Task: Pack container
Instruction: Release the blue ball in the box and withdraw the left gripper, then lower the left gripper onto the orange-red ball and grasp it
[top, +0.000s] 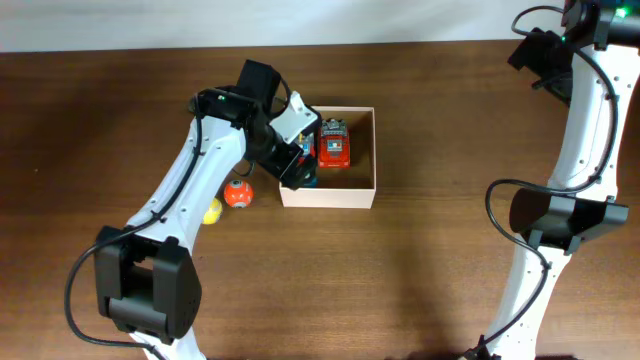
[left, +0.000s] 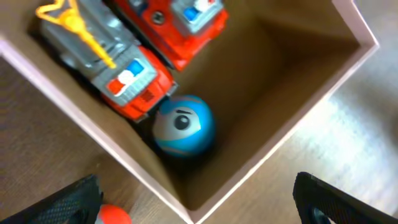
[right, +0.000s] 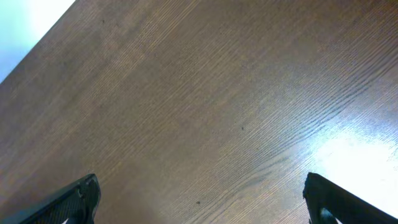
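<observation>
Container (top: 328, 196), the square, shallow, cream-white cardboard box with a tan inside: where's it sitting? /mk

On the brown wooden table (top: 420, 280), open side up, under the tip of the left arm. /jo

What's in the container? /mk

Wrist view shows a red-and-grey toy fire truck with a yellow ladder (left: 106, 59) and a second red toy truck (left: 186, 22) just beside it. Round blue ball with an eye-like mark (left: 184, 126) sits in a corner of the container, up against the ladder truck's end. /jo

Left gripper? /mk

The left gripper (left: 205, 200) hovers above that corner of the container. Fingers spread wide, nothing between them. /jo

Right? /mk

The right gripper (right: 208, 200) is well apart from the container, off past the wall opposite the left arm, over the table's wood. Fingers spread wide too, holding nothing. /jo

Anything outside the container? /mk

Small orange ball (top: 237, 194) on the table near the container's wall on the left-arm side, not touching it. Small yellow object (top: 212, 211) just past the ball, farther from the container, partly under the left arm. It's a ball too. /jo
</observation>
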